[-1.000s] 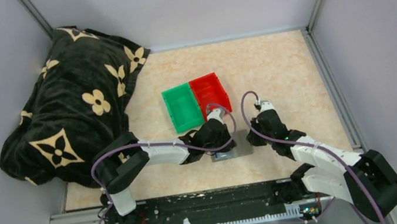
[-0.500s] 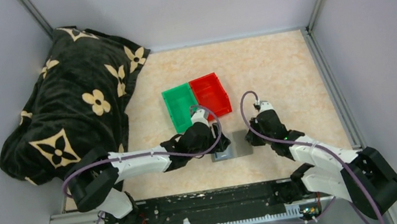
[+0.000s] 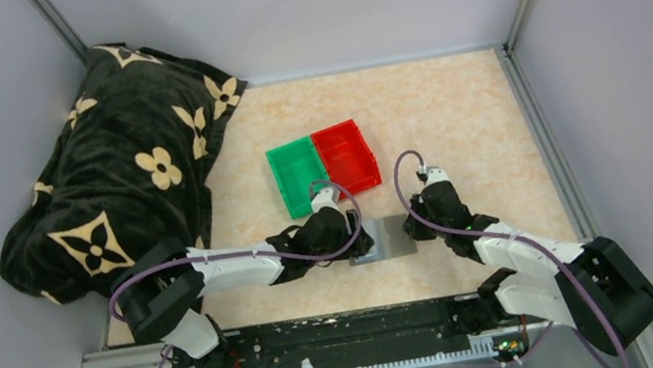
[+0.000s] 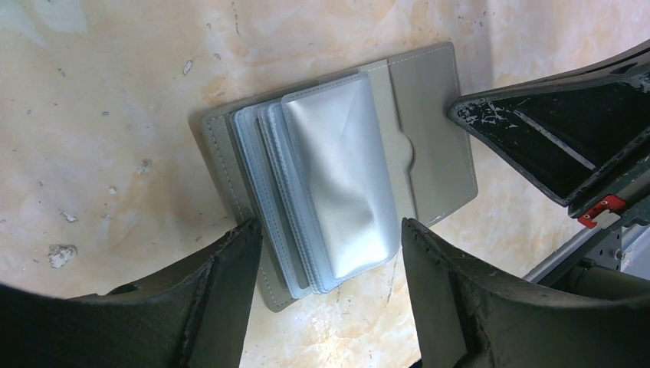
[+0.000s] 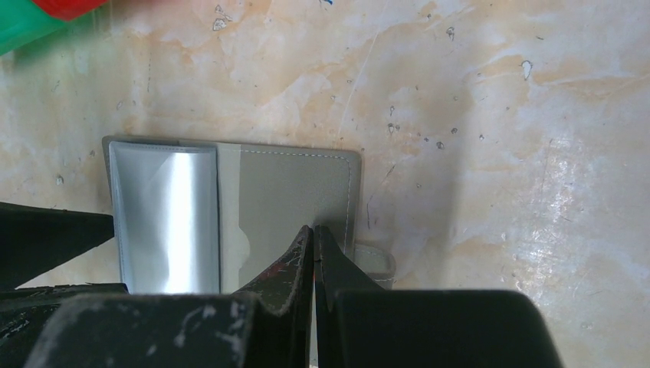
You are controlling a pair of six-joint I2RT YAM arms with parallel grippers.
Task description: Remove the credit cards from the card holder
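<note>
The card holder (image 4: 429, 115) lies open on the table, a grey bifold with a stack of clear plastic sleeves (image 4: 337, 184) fanned over its left panel. The credit cards are hidden; no card shows outside the sleeves. My left gripper (image 4: 329, 264) is open, its fingers (image 4: 226, 295) straddling the near edge of the sleeves without closing on them. My right gripper (image 5: 314, 231) is shut, and its tips rest on the holder's bare right panel (image 5: 291, 192). From above, the card holder (image 3: 395, 240) sits between the left gripper (image 3: 358, 238) and the right gripper (image 3: 417, 225).
A green bin (image 3: 298, 176) and a red bin (image 3: 345, 154) stand side by side just behind the holder. A black blanket with cream flowers (image 3: 116, 176) is heaped at the left. Grey walls close in the table on three sides.
My left gripper has gone from nearly shut to open and shifted slightly left over the holder, its elbow dropping lower. The right arm has stayed put.
</note>
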